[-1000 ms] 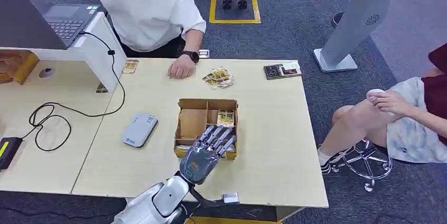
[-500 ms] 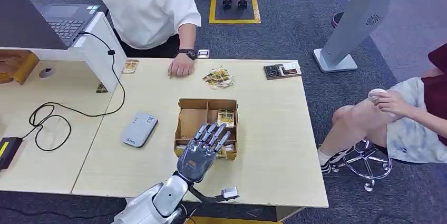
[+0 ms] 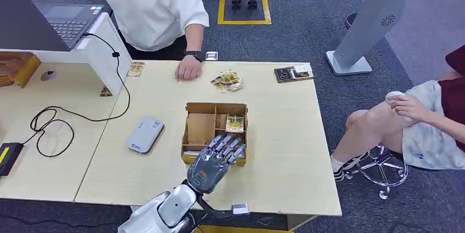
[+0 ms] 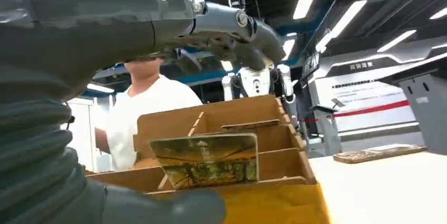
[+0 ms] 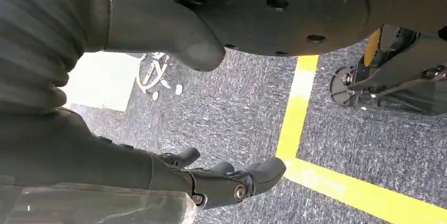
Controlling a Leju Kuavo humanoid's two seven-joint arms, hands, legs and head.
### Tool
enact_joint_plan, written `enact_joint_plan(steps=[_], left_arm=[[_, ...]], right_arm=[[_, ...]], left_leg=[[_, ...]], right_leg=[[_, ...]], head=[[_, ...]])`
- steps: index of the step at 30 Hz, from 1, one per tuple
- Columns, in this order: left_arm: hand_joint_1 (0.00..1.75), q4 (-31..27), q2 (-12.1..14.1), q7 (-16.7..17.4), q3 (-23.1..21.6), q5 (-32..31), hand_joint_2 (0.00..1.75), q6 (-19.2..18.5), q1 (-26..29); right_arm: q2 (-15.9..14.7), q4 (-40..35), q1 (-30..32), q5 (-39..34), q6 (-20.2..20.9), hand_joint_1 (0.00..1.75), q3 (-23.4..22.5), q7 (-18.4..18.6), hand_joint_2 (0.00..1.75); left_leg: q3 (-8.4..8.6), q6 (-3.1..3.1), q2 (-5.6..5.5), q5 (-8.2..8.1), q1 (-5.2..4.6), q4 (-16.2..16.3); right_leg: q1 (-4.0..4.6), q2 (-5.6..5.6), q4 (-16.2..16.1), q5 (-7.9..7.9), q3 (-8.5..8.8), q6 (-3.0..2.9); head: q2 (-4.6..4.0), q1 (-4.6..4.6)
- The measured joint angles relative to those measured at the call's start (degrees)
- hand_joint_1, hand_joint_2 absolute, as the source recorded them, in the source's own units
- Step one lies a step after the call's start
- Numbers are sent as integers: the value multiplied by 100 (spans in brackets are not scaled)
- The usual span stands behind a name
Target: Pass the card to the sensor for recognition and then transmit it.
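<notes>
Pale wooden surface point(image 3: 274, 151) carries a cardboard box point(image 3: 200, 126) near its front edge, a card point(image 4: 205, 159) standing upright inside. Left hand point(image 3: 211, 163) hovers over the box, fingers spread, empty. Right hand point(image 5: 211, 184) hangs above the floor, fingers apart, empty.

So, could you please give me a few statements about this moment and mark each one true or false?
1. The left hand hovers over the cardboard box. True.
2. The left hand holds a card. False: its fingers are spread with nothing in them.
3. A card stands upright in the box. True.
4. The grey sensor sits inside the box. False: it lies on the table, beside the box.
5. A person's hand rests on the table. True.
</notes>
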Motion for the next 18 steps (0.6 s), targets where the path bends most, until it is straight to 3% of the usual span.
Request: enact_joint_plan(steps=[18], left_arm=[[175, 11, 20, -20, 0, 0, 175, 0, 11]], right_arm=[[0, 0, -1, 0, 4, 0, 0, 0, 175]], left_leg=[[1, 0, 0, 0, 0, 0]], right_leg=[[0, 1, 0, 0, 0, 0]], head=[[0, 2]])
